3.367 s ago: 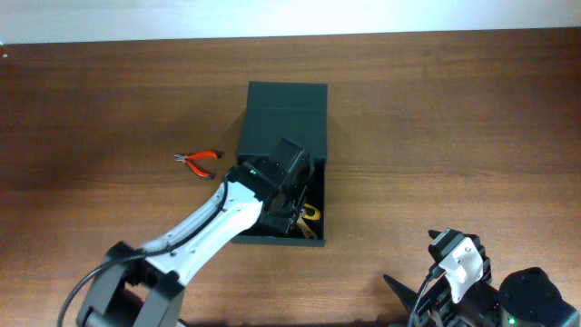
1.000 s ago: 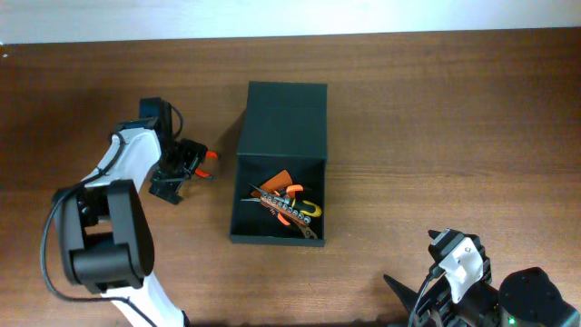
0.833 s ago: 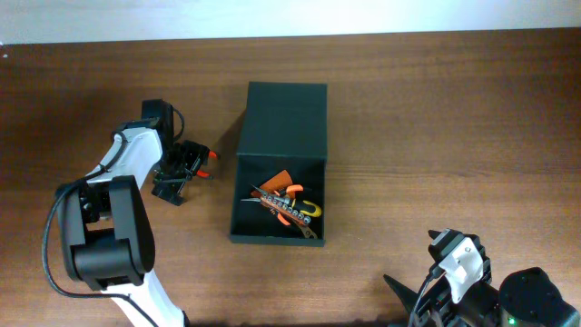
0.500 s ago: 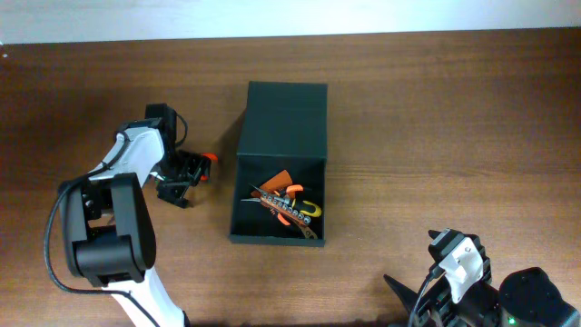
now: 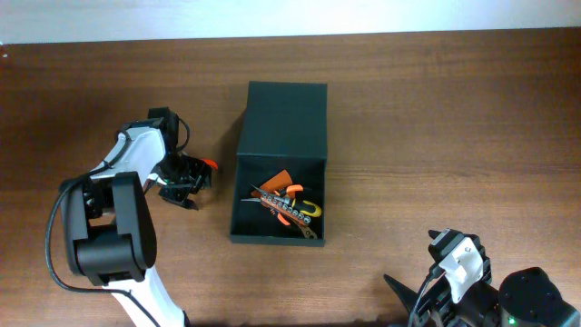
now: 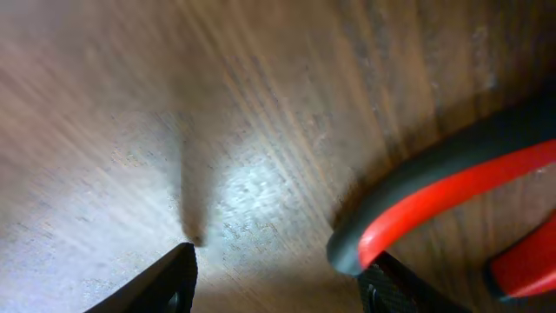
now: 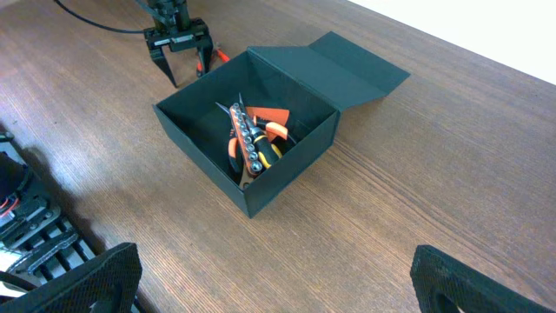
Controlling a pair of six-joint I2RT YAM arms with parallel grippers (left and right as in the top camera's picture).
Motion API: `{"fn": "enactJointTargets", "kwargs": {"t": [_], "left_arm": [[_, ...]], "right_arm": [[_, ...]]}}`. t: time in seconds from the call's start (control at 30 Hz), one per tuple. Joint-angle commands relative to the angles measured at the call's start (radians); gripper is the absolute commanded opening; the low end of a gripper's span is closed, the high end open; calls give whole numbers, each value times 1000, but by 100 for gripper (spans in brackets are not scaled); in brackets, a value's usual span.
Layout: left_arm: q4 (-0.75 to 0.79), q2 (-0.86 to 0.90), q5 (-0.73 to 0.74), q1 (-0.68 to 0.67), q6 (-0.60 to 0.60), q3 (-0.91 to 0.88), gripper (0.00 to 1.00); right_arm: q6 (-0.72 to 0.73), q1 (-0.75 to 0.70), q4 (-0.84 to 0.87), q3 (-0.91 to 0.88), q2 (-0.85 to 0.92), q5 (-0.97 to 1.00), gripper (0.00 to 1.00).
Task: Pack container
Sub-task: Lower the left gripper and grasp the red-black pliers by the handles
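Observation:
The container [image 5: 243, 195] is a dark green-black box at the table's middle, its hinged lid [image 5: 286, 113] lying open flat behind it. Inside lie several hand tools [image 5: 286, 207] with orange, yellow and black parts. Red-handled pliers [image 5: 208, 163] lie on the table left of the box; one red and black handle [image 6: 452, 187] shows close in the left wrist view. My left gripper [image 5: 186, 193] is open and low over the table, its fingertips [image 6: 278, 274] beside that handle and holding nothing. My right gripper [image 7: 274, 278] is open and empty, at the front right, away from the box [image 7: 287, 165].
The left arm [image 5: 136, 159] curves in from the front left. The right arm's base [image 5: 508, 295] sits at the front right corner. Bare wood table [image 5: 436, 136] lies right of the box. The right wrist view shows the left gripper [image 7: 178, 43] behind the box.
The left gripper has left the box and gone to the pliers on its left. In the last second it has shifted slightly toward the front right beside them. The right arm has not moved.

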Motion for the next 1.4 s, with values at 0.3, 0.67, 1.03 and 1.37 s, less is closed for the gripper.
{"fn": "enactJointTargets", "kwargs": {"t": [0.3,0.67,1.03,1.37], "left_arm": [[72,33,-77,22,35,-2,61],[98,33,-104,22,123,-2,47],[92,33,-110,19,122,-2,23],[92,33,-109,17,122,-2,9]], "right_arm": [[9,-1,3,-3,-5,-6,99],[9,-1,3,-3,-5,-6,99],[9,-1,3,-3,-5,-6,99],[9,-1,3,-3,-5,-6,99]]}}
